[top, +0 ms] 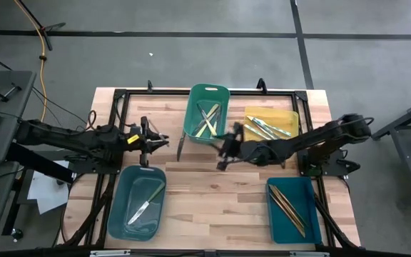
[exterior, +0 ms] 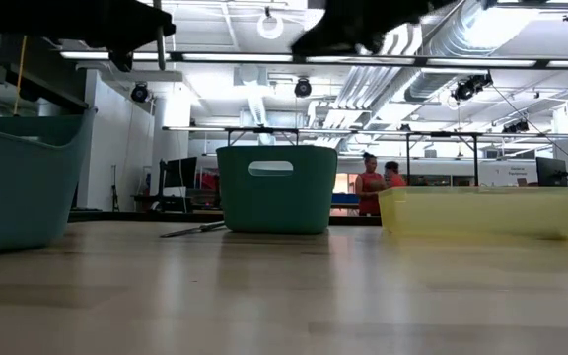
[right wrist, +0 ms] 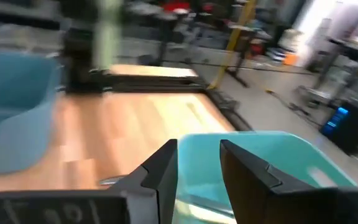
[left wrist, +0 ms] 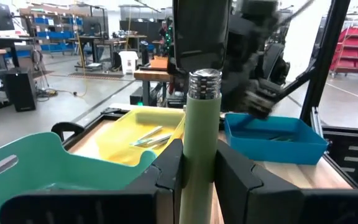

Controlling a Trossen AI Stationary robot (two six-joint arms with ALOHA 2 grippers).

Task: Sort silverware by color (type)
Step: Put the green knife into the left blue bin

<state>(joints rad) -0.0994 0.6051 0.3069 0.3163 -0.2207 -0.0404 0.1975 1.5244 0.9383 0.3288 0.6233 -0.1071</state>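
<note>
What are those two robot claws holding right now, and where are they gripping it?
The left gripper clamps a pale green-handled utensil around its handle, below the metal cap. The right gripper is open, holding nothing.

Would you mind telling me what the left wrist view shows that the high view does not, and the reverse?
Only the left wrist view shows that the left gripper is shut on an upright pale green handle with a metal end cap.

Only the high view shows the whole layout: the teal bin with a utensil in front of the left arm, a loose utensil lying on the table beside the green bin, and the right gripper at mid-table.

Both show the green bin, the yellow bin holding silverware, and the blue bin.
</note>
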